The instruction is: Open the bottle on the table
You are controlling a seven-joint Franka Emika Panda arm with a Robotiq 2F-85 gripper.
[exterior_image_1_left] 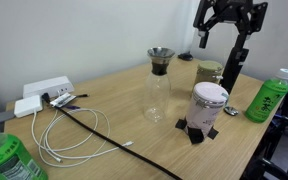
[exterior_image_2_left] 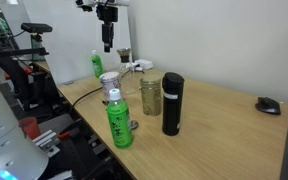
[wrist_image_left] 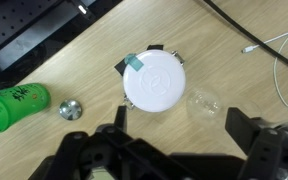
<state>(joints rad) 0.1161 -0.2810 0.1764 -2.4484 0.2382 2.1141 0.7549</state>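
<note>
**While the black Robotiq gripper (exterior_image_1_left: 227, 25) hung open, the squat whitish-grey bottle (exterior_image_1_left: 209, 105) sat capped**

Since nothing lay between the jaws, which stood spread to their widest, the step in hand read as the approach. The gripper hovered high above the large light-brown wooden table (exterior_image_1_left: 119, 80), gripping nothing. The wrist view looked almost straight down on the broad white cap (wrist_image_left: 154, 82), which sat a little ahead of the jaws rather than between them. The next move would likely call for centring over the cap, descending, closing on its rim and twisting. The bottle stood upright near the table's edge, dark tape strips around its base. It was just beside a clear glass carafe with a dark funnel top (exterior_image_1_left: 160, 85), and a slim green plastic bottle (exterior_image_1_left: 269, 95) stood further along.
</note>
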